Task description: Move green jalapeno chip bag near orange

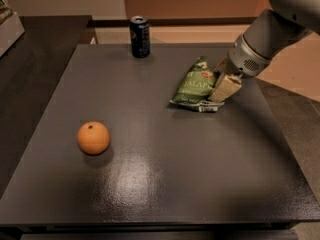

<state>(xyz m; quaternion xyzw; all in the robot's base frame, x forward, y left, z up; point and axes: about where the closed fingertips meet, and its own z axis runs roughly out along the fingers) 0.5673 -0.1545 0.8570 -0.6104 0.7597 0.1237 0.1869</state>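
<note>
So here's what I had on screen from the remote station: the green jalapeno chip bag was bunched up and tilted over the dark table, on the right half toward the back. Its lettering faced up and its top corner pointed away from me. The gripper was down at the bag's right edge, low over the tabletop, with a pale cream part of it right against the crinkly side. It was nearly shut, pinching the bag. The grey arm came in from the top right corner and sloped down to the left to get there. The orange sat on the left side of the same table, nearer the front, with its dark stem dimple showing near the top. It was well apart from the bag, with a stretch of tabletop between them. A dark can stood upright near the back edge, left of the bag and well behind the orange. The tabletop was glossy enough to catch a patch of light near the front middle. Off to the left was another dark surface beside the table, with a pale box-like thing at its far corner that I couldn't make out.
</note>
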